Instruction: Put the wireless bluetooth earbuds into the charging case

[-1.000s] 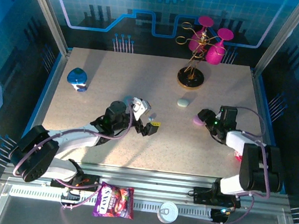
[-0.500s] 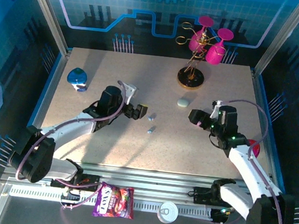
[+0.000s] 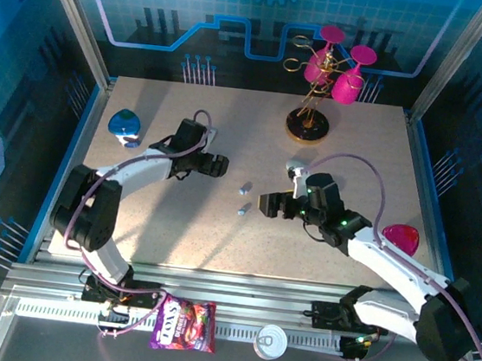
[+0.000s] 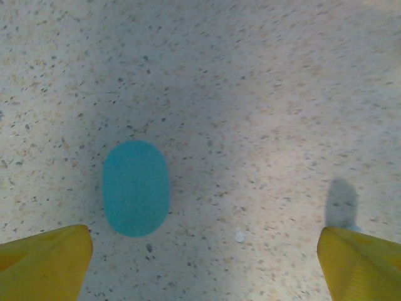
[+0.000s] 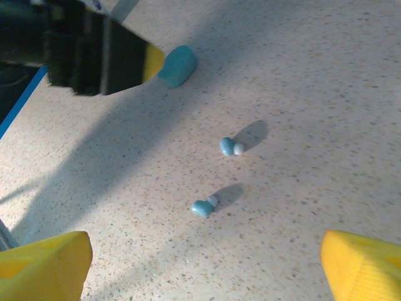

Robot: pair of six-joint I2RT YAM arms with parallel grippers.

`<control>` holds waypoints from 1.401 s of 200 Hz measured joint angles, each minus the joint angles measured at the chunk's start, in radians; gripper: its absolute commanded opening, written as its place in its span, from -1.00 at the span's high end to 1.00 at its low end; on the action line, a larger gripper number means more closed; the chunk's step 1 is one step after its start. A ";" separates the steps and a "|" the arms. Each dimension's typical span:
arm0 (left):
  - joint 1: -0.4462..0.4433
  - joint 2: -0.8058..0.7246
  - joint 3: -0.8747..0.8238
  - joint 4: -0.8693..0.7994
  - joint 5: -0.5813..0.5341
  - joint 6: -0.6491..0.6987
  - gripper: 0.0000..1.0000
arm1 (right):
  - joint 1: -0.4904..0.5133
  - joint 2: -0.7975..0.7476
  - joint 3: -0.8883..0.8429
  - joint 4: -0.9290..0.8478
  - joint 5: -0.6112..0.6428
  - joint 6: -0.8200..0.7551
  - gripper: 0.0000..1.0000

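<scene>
Earbuds (image 5: 229, 146), two light blue, are laid on the counter (image 5: 326, 94); both arms' jaws are held released, empty.

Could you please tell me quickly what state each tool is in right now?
Left tool: open, holding nothing.
Right tool: open, holding nothing.

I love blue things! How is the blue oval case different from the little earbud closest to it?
The case is far bigger than the earbud. The case is one plain teal oval; the earbud is lighter blue with a whitish tip. Both lie on the table.
</scene>
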 measured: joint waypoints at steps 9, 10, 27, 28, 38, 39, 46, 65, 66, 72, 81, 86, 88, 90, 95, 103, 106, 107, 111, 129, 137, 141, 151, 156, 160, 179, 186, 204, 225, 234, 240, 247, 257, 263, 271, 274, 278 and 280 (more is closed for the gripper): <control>0.000 0.028 0.027 -0.027 -0.016 0.001 -0.81 | 0.015 0.019 0.003 0.014 0.000 0.000 -0.90; 0.000 0.030 0.028 -0.030 -0.016 0.001 -0.81 | 0.016 0.021 0.004 0.015 0.000 0.000 -0.90; 0.000 0.080 0.075 -0.076 -0.044 0.002 -0.75 | 0.032 0.051 0.008 0.029 0.004 -0.002 -0.90; 0.000 0.082 0.077 -0.078 -0.045 0.002 -0.75 | 0.033 0.053 0.008 0.029 0.004 -0.002 -0.90; 0.001 0.106 0.098 -0.099 -0.055 0.008 -0.72 | 0.038 0.063 0.010 0.030 0.011 -0.004 -0.90; 0.001 0.110 0.101 -0.103 -0.058 0.008 -0.71 | 0.038 0.064 0.010 0.030 0.013 -0.005 -0.90; 0.001 0.126 0.114 -0.114 -0.063 0.009 -0.69 | 0.039 0.066 0.011 0.030 0.019 -0.005 -0.90; 0.001 0.172 0.153 -0.158 -0.075 0.012 -0.61 | 0.039 0.066 0.013 0.030 0.030 -0.009 -0.90; 0.001 0.176 0.156 -0.160 -0.076 0.011 -0.59 | 0.039 0.066 0.013 0.030 0.031 -0.010 -0.90; 0.002 0.191 0.170 -0.174 -0.080 0.013 -0.55 | 0.039 0.065 0.013 0.030 0.036 -0.012 -0.90; 0.002 0.214 0.191 -0.194 -0.086 0.015 -0.54 | 0.039 0.064 0.013 0.030 0.046 -0.016 -0.90; 0.002 0.224 0.202 -0.203 -0.089 0.016 -0.54 | 0.039 0.063 0.013 0.030 0.049 -0.017 -0.90; 0.002 0.229 0.206 -0.207 -0.090 0.017 -0.54 | 0.039 0.061 0.013 0.029 0.051 -0.019 -0.90; 0.002 0.233 0.210 -0.210 -0.091 0.016 -0.53 | 0.039 0.061 0.013 0.030 0.052 -0.019 -0.90; 0.002 0.241 0.218 -0.220 -0.093 0.017 -0.52 | 0.039 0.059 0.013 0.030 0.055 -0.020 -0.90; 0.002 0.252 0.230 -0.236 -0.097 0.018 -0.47 | 0.039 0.056 0.013 0.029 0.061 -0.020 -0.90; 0.002 0.256 0.233 -0.240 -0.097 0.018 -0.47 | 0.039 0.055 0.013 0.029 0.063 -0.020 -0.90; 0.002 0.256 0.234 -0.242 -0.097 0.018 -0.47 | 0.039 0.055 0.013 0.029 0.064 -0.020 -0.90; 0.002 0.261 0.238 -0.249 -0.098 0.019 -0.47 | 0.039 0.053 0.013 0.029 0.066 -0.021 -0.90; 0.002 0.282 0.261 -0.282 -0.113 0.020 -0.45 | 0.039 0.049 0.013 0.030 0.074 -0.023 -0.90; 0.002 0.289 0.266 -0.291 -0.121 0.020 -0.44 | 0.039 0.049 0.013 0.030 0.075 -0.023 -0.89; 0.002 0.291 0.267 -0.294 -0.126 0.020 -0.42 | 0.039 0.049 0.013 0.030 0.076 -0.023 -0.89; 0.002 0.296 0.267 -0.304 -0.133 0.024 -0.37 | 0.039 0.049 0.013 0.029 0.077 -0.023 -0.89; 0.002 0.297 0.267 -0.311 -0.135 0.025 -0.37 | 0.039 0.049 0.013 0.030 0.077 -0.023 -0.89; 0.002 0.298 0.267 -0.315 -0.138 0.029 -0.34 | 0.039 0.049 0.013 0.030 0.078 -0.023 -0.89; 0.002 0.303 0.272 -0.330 -0.145 0.038 -0.26 | 0.039 0.049 0.013 0.030 0.078 -0.024 -0.89; 0.002 0.306 0.278 -0.337 -0.148 0.039 -0.23 | 0.039 0.049 0.013 0.030 0.078 -0.024 -0.89; 0.002 0.315 0.294 -0.342 -0.149 0.040 -0.20 | 0.039 0.049 0.013 0.030 0.078 -0.023 -0.89; 0.002 0.325 0.310 -0.346 -0.149 0.043 -0.14 | 0.039 0.049 0.013 0.030 0.078 -0.023 -0.89; 0.002 0.331 0.318 -0.348 -0.149 0.043 -0.09 | 0.039 0.049 0.013 0.030 0.078 -0.023 -0.89; 0.002 0.335 0.322 -0.349 -0.149 0.043 -0.05 | 0.039 0.049 0.013 0.030 0.078 -0.023 -0.89; 0.002 0.339 0.325 -0.351 -0.149 0.045 -0.03 | 0.039 0.049 0.013 0.030 0.078 -0.023 -0.89; 0.002 0.343 0.328 -0.352 -0.149 0.047 0.01 | 0.039 0.049 0.013 0.030 0.078 -0.023 -0.89; 0.002 0.344 0.328 -0.353 -0.149 0.046 0.05 | 0.039 0.050 0.013 0.030 0.078 -0.023 -0.89; 0.002 0.346 0.328 -0.357 -0.149 0.047 0.07 | 0.039 0.050 0.013 0.030 0.078 -0.023 -0.89; 0.002 0.347 0.328 -0.358 -0.149 0.047 0.10 | 0.039 0.050 0.013 0.030 0.078 -0.023 -0.88; 0.002 0.348 0.328 -0.360 -0.149 0.047 0.14 | 0.039 0.050 0.013 0.030 0.078 -0.023 -0.89; 0.002 0.348 0.328 -0.360 -0.149 0.047 0.16 | 0.039 0.050 0.013 0.030 0.078 -0.023 -0.88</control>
